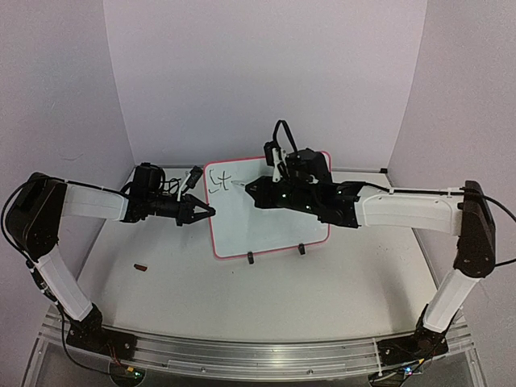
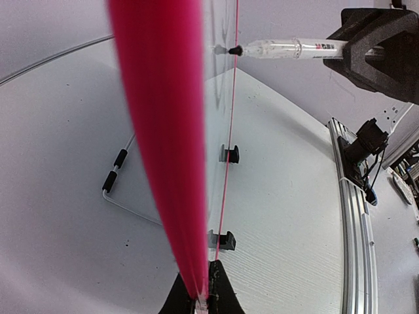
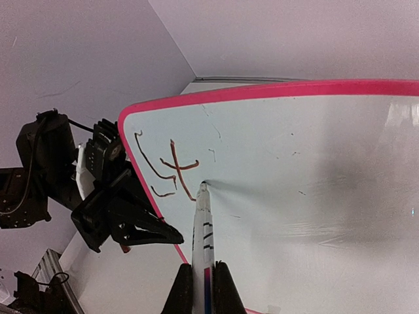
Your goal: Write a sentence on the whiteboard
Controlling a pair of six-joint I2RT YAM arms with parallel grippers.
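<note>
Near the middle of the desk, propped on its long lower edge and leaning back: the whiteboard, pink-bordered, with two black clips along that near edge.

Pinches the board's left border with the left hand, pressed together on the rim. From the left wrist, shows that rim edge-on as a broad pink band rising from between the fingertips.

Clamps a marker in the right hand, closed tight on the barrel. Sets the tip against the white face, just right of the writing.

Of the sentence, only a start: two dark letters, "St", in the board's upper left corner, close to the pinched edge.

Behind the board, on the desk: a bent metal rod with two black sleeves. Cannot tell whether touching the board.

Left of the board, nearer the arm bases and well apart from it: a small brown object lying on the desk, too small to tell what.

Along the near edge: a metal rail carrying both arm bases.
</note>
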